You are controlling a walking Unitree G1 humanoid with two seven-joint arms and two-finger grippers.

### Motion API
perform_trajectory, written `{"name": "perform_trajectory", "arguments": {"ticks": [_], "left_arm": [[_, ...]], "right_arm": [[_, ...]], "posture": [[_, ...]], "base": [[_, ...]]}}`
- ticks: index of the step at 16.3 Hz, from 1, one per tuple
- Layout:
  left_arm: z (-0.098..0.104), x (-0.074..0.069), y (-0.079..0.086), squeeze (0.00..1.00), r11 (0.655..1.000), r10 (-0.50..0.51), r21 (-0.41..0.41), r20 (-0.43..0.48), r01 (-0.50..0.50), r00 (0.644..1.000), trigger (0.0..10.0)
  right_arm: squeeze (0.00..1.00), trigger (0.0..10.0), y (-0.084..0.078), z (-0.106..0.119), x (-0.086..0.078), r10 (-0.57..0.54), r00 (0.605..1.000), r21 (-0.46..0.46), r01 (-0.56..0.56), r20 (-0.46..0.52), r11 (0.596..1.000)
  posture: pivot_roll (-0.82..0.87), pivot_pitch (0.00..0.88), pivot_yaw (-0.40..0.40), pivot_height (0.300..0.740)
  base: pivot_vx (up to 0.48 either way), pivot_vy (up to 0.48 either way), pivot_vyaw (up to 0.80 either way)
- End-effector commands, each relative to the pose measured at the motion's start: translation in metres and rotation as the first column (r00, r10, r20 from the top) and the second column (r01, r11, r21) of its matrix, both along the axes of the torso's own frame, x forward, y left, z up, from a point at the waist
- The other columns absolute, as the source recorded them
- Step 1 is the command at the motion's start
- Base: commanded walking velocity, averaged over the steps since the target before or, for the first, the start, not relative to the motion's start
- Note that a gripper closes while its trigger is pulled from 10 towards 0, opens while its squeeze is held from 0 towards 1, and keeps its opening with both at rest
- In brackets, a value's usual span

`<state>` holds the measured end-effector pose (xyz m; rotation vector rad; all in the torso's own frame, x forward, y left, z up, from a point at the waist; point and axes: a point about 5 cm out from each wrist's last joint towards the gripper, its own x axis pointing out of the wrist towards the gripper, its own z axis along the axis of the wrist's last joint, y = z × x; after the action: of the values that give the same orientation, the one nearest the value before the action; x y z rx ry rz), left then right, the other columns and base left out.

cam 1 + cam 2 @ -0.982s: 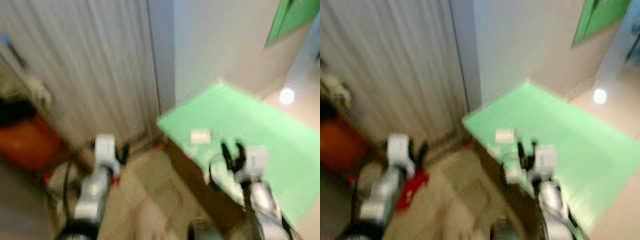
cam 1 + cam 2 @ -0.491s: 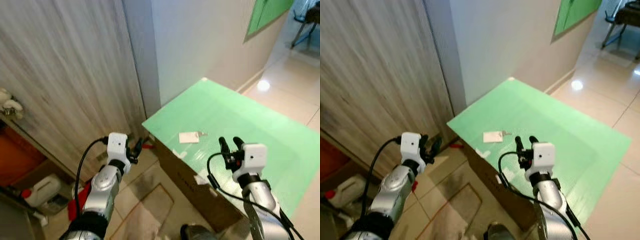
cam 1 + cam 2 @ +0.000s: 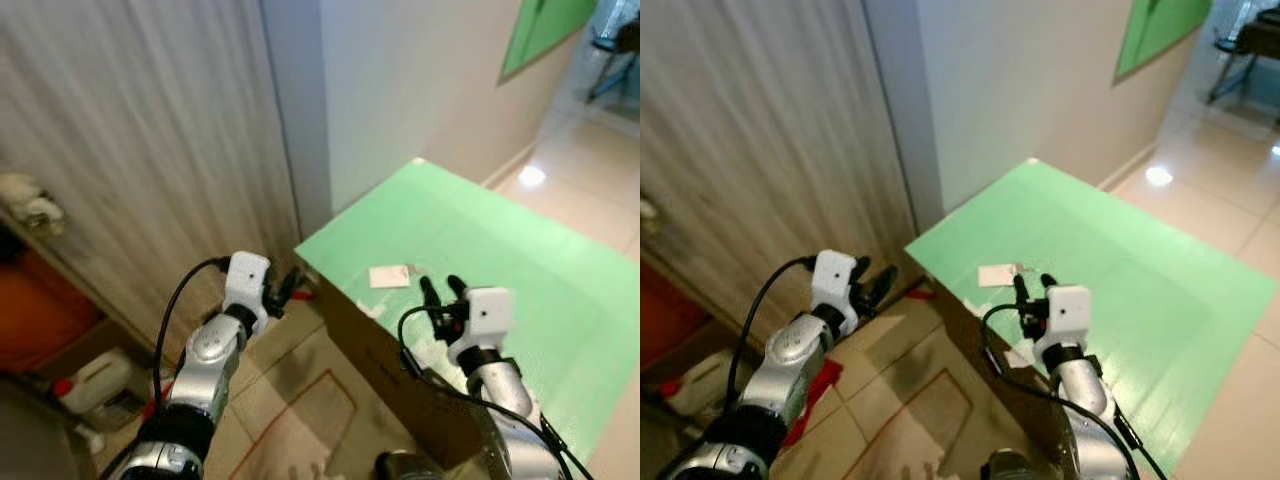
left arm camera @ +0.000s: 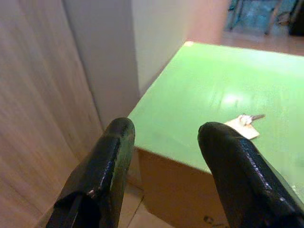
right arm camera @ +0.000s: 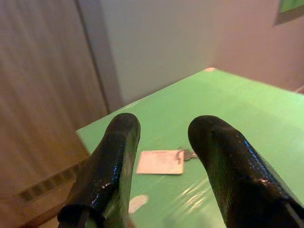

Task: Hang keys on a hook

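Right hand (image 3: 1032, 289) spread, near keys (image 3: 1000, 274)

Silver arms, white wrist blocks, looping black cables, glossy black two-finger tools

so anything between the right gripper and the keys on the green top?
Nothing visible. The right gripper hangs open over the green top, and the keys with their white tag lie just ahead of its fingers, with bare surface between.

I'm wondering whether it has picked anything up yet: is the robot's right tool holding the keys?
No: the keys with their white tag lie on the green surface, ahead of the open right tool, untouched.
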<state>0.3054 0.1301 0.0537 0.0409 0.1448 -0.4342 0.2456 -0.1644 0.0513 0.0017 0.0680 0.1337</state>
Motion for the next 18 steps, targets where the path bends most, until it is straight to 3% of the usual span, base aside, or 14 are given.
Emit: {"name": "perform_trajectory", "arguments": {"ticks": [1,3,8,14,18], "left_arm": [[0.007,0.005,0.000,0.00,0.999,-0.036,0.014,0.013,0.035,0.999,10.0],[0.008,0.008,-0.004,0.00,0.995,-0.090,0.035,0.015,0.089,0.996,10.0],[0.012,0.014,-0.002,0.00,0.997,-0.077,-0.018,0.014,0.078,0.997,10.0],[0.017,0.019,0.002,0.00,0.996,-0.086,-0.016,0.042,0.086,0.995,10.0],[0.015,0.022,0.004,0.00,0.997,-0.060,0.043,0.024,0.059,0.998,10.0]], "right_arm": [[0.00,10.0,0.002,0.000,0.001,0.001,1.000,-0.001,-0.001,0.000,1.000],[0.00,10.0,0.002,-0.001,0.001,-0.001,1.000,-0.003,0.001,0.000,1.000],[0.00,10.0,0.001,-0.005,-0.001,-0.004,1.000,-0.013,0.004,-0.020,1.000],[0.00,10.0,0.000,-0.006,0.000,0.001,1.000,-0.020,-0.001,-0.026,1.000],[0.00,10.0,0.004,-0.007,0.001,0.019,1.000,-0.021,-0.020,-0.023,1.000]], "posture": [[-0.26,0.005,0.135,0.731],[-0.27,0.005,0.140,0.731],[-0.28,0.005,0.140,0.731],[-0.27,0.011,0.134,0.731],[-0.27,0.019,0.135,0.731]], "base": [[0.000,0.000,0.00],[0.000,0.000,0.00],[0.000,0.000,-0.44],[0.451,0.000,-0.53],[0.233,0.000,-0.40]]}}
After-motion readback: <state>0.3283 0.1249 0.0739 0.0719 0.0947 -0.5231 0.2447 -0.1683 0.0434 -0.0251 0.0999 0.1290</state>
